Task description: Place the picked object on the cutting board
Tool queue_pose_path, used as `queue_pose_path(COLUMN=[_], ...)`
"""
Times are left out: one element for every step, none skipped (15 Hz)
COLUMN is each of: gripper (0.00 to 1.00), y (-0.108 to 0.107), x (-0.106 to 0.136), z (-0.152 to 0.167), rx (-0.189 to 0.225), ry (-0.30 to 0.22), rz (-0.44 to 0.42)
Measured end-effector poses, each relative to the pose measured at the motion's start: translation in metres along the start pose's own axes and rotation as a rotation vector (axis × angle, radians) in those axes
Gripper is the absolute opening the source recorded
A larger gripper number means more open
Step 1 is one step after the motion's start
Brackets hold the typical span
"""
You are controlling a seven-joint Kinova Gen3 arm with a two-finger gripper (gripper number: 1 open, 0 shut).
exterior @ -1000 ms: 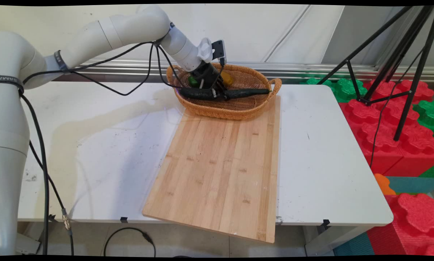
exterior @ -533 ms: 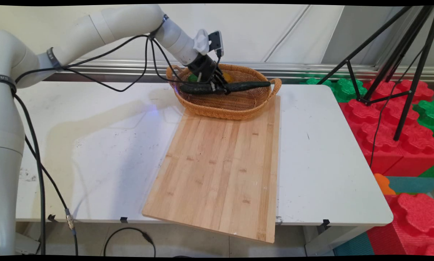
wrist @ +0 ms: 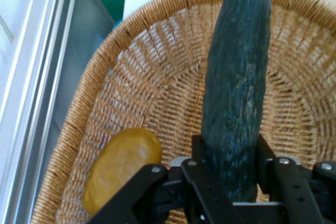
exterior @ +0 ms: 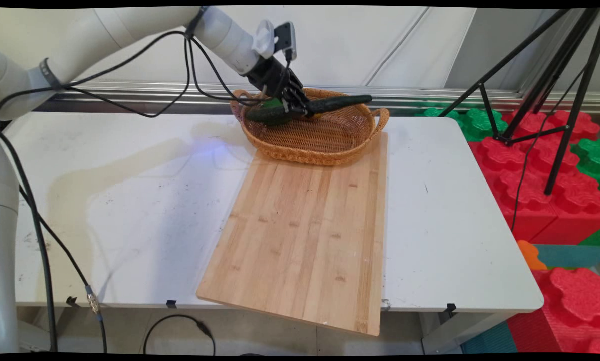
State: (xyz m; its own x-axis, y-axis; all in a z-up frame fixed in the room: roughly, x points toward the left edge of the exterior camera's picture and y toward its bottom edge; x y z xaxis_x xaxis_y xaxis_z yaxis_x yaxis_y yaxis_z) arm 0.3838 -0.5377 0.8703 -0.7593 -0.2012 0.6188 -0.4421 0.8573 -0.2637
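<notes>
Reaching in from the upper left, the pincer is clamping one cucumber above one basket holding one yellow fruit, beside one cutting board.

The basket stood at the table's far side, its near edge on the cutting board. The cucumber hung above it, crosswise, in the gripper; a yellow item lay inside
</notes>
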Motion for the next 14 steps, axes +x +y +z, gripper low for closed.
queue_pose_path(gripper=[0.0, 0.0, 0.0, 0.0, 0.0, 0.0, 0.0, 0.0, 0.0, 0.0, 0.0, 0.0, 0.0, 0.0], y=[0.001, 0.001, 0.002, 0.003, 0.005, 0.007, 0.009, 0.011, 0.013, 0.016, 0.019, 0.022, 0.029, 0.034], x=[0.002, 0.003, 0.005, 0.005, 0.005, 0.005, 0.005, 0.004, 0.004, 0.004, 0.003, 0.003, 0.001, -0.001], z=[-0.008, -0.014, -0.02, -0.027, -0.036, -0.043, -0.051, -0.058, -0.066, -0.072, -0.081, -0.089, -0.103, -0.114], rx=[0.002, 0.003, 0.004, 0.006, 0.007, 0.007, 0.007, 0.006, 0.004, 0.002, -0.003, -0.008, -0.018, -0.028], ry=[0.015, 0.026, 0.036, 0.045, 0.054, 0.061, 0.067, 0.073, 0.079, 0.083, 0.09, 0.094, 0.101, 0.103], rz=[-0.006, -0.011, -0.015, -0.021, -0.028, -0.034, -0.041, -0.048, -0.055, -0.061, -0.071, -0.081, -0.098, -0.11])
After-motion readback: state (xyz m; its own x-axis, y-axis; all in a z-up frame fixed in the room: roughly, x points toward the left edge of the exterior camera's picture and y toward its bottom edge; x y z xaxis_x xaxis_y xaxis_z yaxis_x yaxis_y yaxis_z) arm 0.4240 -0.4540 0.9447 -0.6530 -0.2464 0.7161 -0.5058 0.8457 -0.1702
